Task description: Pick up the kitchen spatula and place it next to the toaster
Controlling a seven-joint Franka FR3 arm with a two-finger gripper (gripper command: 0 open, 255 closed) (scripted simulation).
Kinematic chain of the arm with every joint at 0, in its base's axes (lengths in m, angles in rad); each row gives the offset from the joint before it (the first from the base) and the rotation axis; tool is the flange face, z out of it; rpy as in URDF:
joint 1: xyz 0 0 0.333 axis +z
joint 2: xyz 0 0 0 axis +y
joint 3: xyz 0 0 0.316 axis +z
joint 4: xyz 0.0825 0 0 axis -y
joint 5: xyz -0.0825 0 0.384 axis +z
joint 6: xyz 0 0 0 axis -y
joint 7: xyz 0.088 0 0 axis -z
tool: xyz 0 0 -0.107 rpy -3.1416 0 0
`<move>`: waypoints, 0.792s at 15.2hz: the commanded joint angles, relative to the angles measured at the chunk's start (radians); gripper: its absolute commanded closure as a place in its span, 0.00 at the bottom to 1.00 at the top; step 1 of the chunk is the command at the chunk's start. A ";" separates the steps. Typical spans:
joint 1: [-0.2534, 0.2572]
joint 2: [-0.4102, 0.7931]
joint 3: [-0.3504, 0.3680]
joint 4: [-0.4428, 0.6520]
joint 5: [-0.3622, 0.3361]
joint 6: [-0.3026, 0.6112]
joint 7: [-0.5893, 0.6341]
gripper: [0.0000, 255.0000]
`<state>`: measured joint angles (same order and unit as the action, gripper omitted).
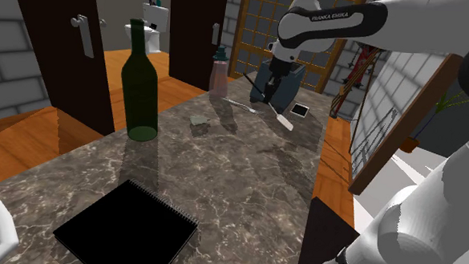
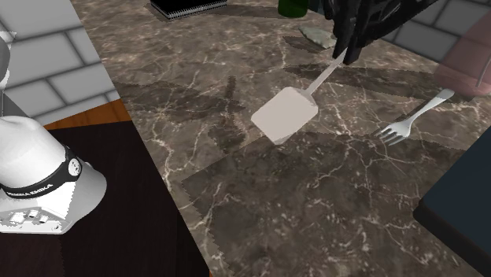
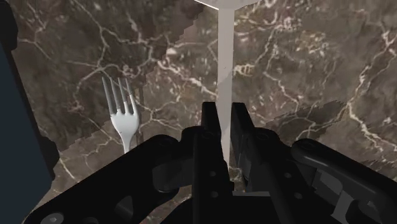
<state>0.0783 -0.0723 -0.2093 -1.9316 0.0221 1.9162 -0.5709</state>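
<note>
A pale spatula hangs from my gripper (image 3: 225, 111), which is shut on its thin handle (image 3: 225, 63). Its flat blade (image 2: 285, 114) points down and away from the hand and seems to ride just above the marble counter (image 2: 236, 197). In the shoulder view the gripper (image 1: 268, 96) and the spatula (image 1: 284, 121) are at the counter's far end, right in front of the dark blue toaster (image 1: 284, 82). The toaster (image 2: 460, 204) fills the second exterior view's lower right corner, and its side (image 3: 13, 95) stands close beside the hand.
A white fork (image 2: 413, 118) lies between the spatula and the toaster. On the counter also stand a green bottle (image 1: 140, 80) and a pink bottle (image 1: 219, 74), with a black notebook (image 1: 129, 226) near the front. A small framed card (image 1: 300, 110) lies by the counter's edge.
</note>
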 commanded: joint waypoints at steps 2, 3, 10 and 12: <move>0.000 0.003 0.000 -0.036 0.001 0.039 -0.001 1.00; 0.000 0.005 0.000 -0.047 0.002 0.053 -0.002 1.00; -0.001 0.026 -0.002 -0.119 0.008 0.145 -0.009 1.00; -0.001 0.033 -0.002 -0.138 0.010 0.171 -0.011 1.00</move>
<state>0.0781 -0.0445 -0.2106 -2.0600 0.0304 2.0717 -0.5795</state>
